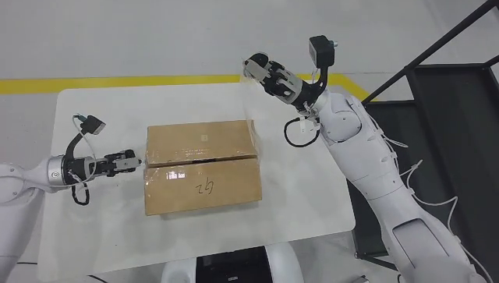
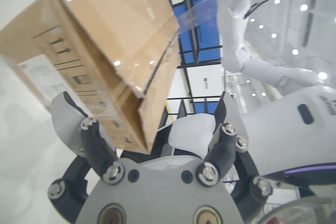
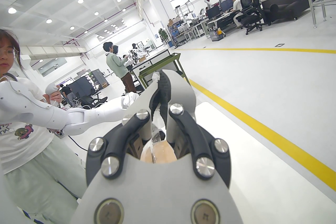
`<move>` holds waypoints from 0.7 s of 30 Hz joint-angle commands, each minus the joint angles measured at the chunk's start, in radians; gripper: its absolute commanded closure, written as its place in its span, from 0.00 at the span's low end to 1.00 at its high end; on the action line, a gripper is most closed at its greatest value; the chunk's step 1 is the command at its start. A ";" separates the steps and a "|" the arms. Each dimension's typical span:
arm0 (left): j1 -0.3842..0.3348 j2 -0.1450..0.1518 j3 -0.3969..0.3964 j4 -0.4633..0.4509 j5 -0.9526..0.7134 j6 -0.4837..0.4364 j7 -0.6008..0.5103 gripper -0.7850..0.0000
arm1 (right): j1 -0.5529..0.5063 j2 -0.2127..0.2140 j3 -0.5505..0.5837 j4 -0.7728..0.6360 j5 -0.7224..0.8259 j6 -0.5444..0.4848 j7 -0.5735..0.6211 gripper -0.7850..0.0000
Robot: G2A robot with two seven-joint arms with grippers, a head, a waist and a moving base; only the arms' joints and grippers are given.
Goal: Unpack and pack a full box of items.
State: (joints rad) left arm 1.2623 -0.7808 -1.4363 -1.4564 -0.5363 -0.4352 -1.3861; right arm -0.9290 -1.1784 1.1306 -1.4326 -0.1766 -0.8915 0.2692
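A not fully closed brown cardboard box (image 1: 203, 166) lies in the middle of the white table (image 1: 304, 189), its top flaps meeting in a seam. At the box's left end is my left gripper (image 1: 129, 160), open; in its wrist view its fingers (image 2: 63, 109) stand wide on either side of a lower corner of the box (image 2: 110, 33). My right gripper (image 1: 252, 65) is raised beyond the box's far right corner and is shut on a strip of clear tape (image 2: 197, 16). The strip runs from the box's far end up to the shut fingertips (image 3: 159, 80).
A black metal frame (image 1: 444, 104) stands close to the table's right side. A yellow floor line (image 1: 117, 84) runs behind the table's far edge. Bare table surface lies to the right of the box and in front of it.
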 commanded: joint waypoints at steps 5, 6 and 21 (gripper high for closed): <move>0.010 0.012 -0.019 -0.047 -0.097 0.067 -0.066 0.00 | 0.000 0.000 0.000 0.000 0.000 0.000 0.000 1.00; 0.010 0.013 -0.015 -0.058 -0.094 0.071 -0.070 0.00 | 0.000 0.000 0.000 0.000 0.000 0.000 0.000 1.00; -0.076 -0.002 0.151 0.022 0.021 -0.009 0.010 0.00 | 0.000 0.000 0.000 0.000 0.000 0.000 0.000 1.00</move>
State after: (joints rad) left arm 1.1902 -0.7832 -1.2927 -1.4417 -0.5273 -0.4426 -1.3775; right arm -0.9290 -1.1784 1.1306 -1.4326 -0.1766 -0.8915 0.2692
